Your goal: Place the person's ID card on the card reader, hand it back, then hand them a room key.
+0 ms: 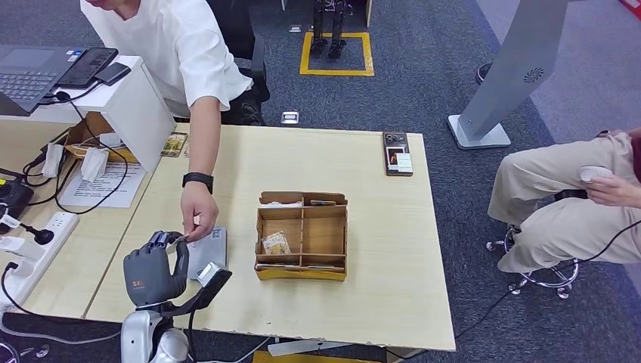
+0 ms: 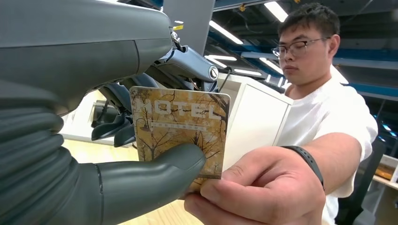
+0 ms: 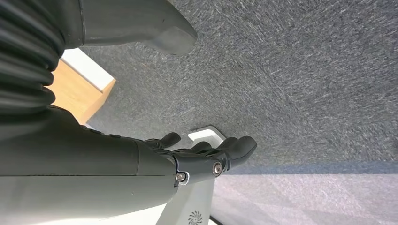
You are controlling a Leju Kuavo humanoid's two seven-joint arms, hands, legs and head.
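Your left hand (image 2: 94,154) pinches the room key (image 2: 180,129), a thin card printed with bare trees and the word HOTEL, between its thumb and the darker fingers behind it. The person's hand (image 2: 256,192) already has hold of the card's free edge, so both of you are touching it at once.

Judge the key as light, stiff and slick: it should slide cleanly out from under the thumb once the pinch loosens, and it would probably flex rather than break if both sides pull. You hold it by one end, which leaves the other end free for the person's fingers; that looks like the right place.

In the head view the handover sits low over the near left part of the table (image 1: 363,162), just above the grey card reader (image 1: 208,252). Just beside it stands a cardboard organiser (image 1: 302,236) with another card in one compartment. A phone (image 1: 397,153) lies well apart at the far edge, and cables and a power strip (image 1: 30,246) run along the neighbouring desk. Only the person's own forearm crosses the space near your hand.

Your right hand (image 3: 206,157) hangs over the carpet, fingers loosely apart, holding nothing.
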